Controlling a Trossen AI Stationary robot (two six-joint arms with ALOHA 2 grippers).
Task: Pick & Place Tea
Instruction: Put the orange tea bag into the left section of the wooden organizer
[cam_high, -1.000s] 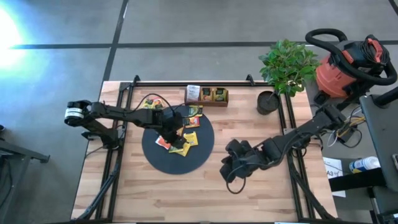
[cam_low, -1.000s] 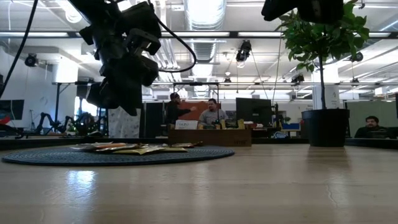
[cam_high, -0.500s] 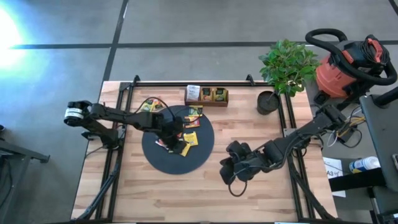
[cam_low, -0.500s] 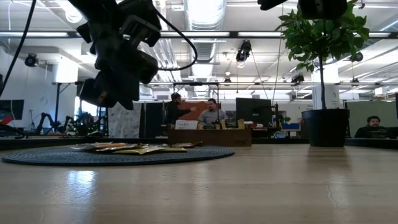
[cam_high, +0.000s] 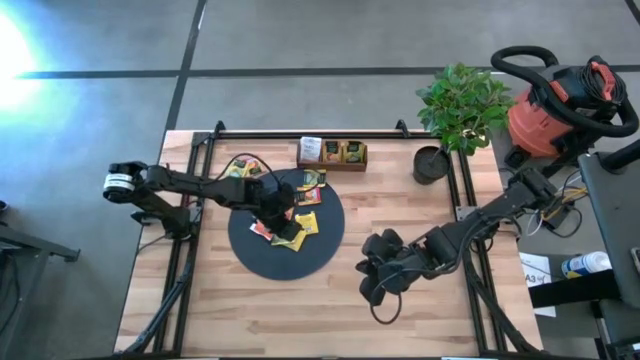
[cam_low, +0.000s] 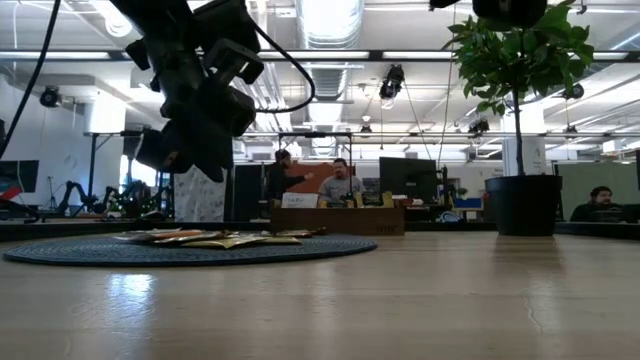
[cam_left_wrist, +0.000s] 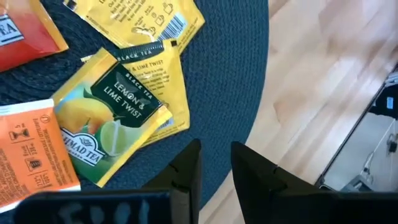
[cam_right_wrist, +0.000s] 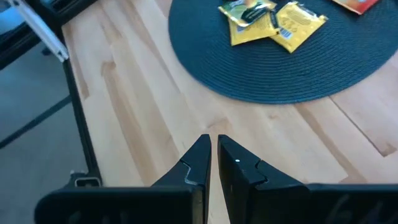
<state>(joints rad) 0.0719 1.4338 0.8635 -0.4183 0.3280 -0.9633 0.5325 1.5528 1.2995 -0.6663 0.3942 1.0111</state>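
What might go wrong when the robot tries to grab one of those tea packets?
1. The yellow lemon packet lies on top of another yellow packet, so the left tool, hanging above the dark mat with its fingers a little apart, may lift two or push them around.
2. The packets lie flat, so the fingers may slide over them.
3. The wooden tray already holds packets, so little room seems left.
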